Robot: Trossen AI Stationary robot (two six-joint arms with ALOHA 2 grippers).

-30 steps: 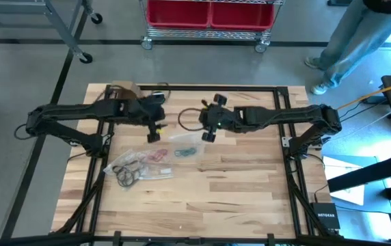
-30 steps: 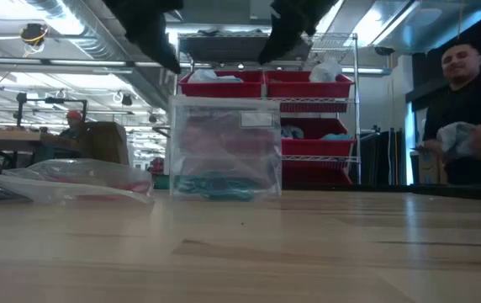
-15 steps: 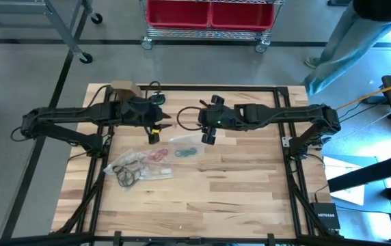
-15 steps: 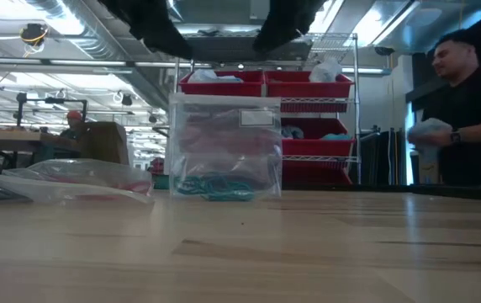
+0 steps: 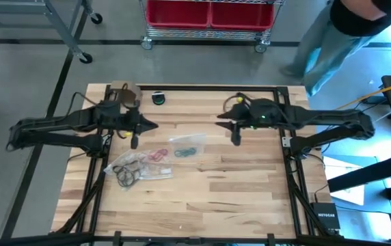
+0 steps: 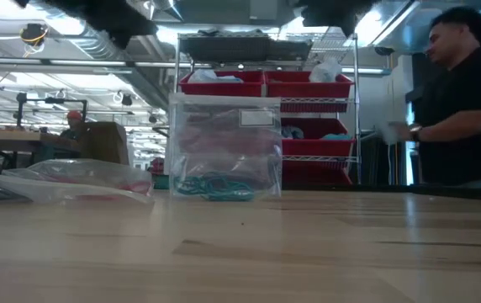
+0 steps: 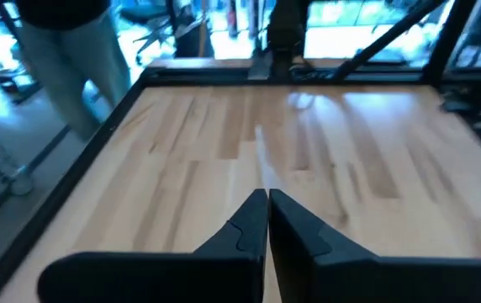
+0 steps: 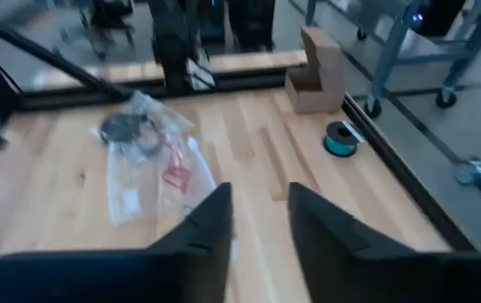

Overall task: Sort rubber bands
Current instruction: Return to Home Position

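Observation:
Three clear zip bags sit on the wooden table (image 5: 202,198). One holds teal rubber bands (image 5: 187,149), one red rubber bands (image 5: 156,154), one black rubber bands (image 5: 127,174). The low view shows the teal bands (image 6: 217,185) at the bottom of their bag. My left gripper (image 5: 154,125) hovers behind the bags, shut and empty, its fingers closed together (image 7: 267,210). My right gripper (image 5: 219,118) hovers right of them, open with nothing between its fingers (image 8: 260,215). From the right wrist I see the black bands (image 8: 127,126) and the red bands (image 8: 176,172).
A small cardboard box (image 5: 122,89) and a tape roll (image 5: 158,98) sit at the table's far edge. A black frame runs along the table's sides. Behind stand a wire rack with red bins (image 5: 209,14) and a person (image 6: 463,101) at the far right.
Both arms have drawn back from the table's middle. My left gripper has gone toward the left edge and my right gripper toward the right edge, both tipping nearer to level. The bags have stayed where they were. The person behind has shifted.

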